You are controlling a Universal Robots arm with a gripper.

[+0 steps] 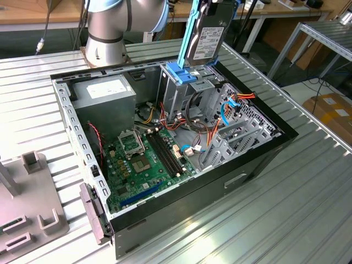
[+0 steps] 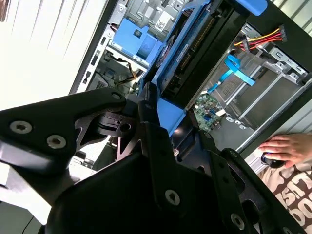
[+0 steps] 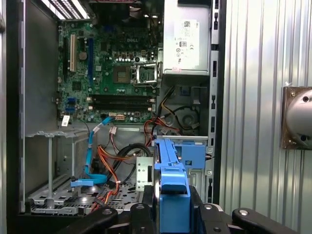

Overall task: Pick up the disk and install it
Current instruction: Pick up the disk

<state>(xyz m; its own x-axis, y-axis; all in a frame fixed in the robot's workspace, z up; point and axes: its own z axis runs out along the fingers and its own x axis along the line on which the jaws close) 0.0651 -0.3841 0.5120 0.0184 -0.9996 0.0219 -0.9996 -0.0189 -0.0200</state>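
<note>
At the exterior view's top centre, the hard drive [image 1: 206, 38] hangs upright above the drive cage [image 1: 175, 94]. In the first wrist view, the gripper [image 3: 171, 208] pinches its blue bracket [image 3: 171, 187] between its fingers.

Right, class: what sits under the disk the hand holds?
The metal drive cage with its blue handle sits just below the disk. The cage's inside is hidden by its walls.

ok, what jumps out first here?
The disk, blue-bracketed, hangs on edge in the pincer over the open computer case at the exterior view's top. Inside lies the green motherboard. A person's hand lies just outside the case in the second wrist view.
</note>
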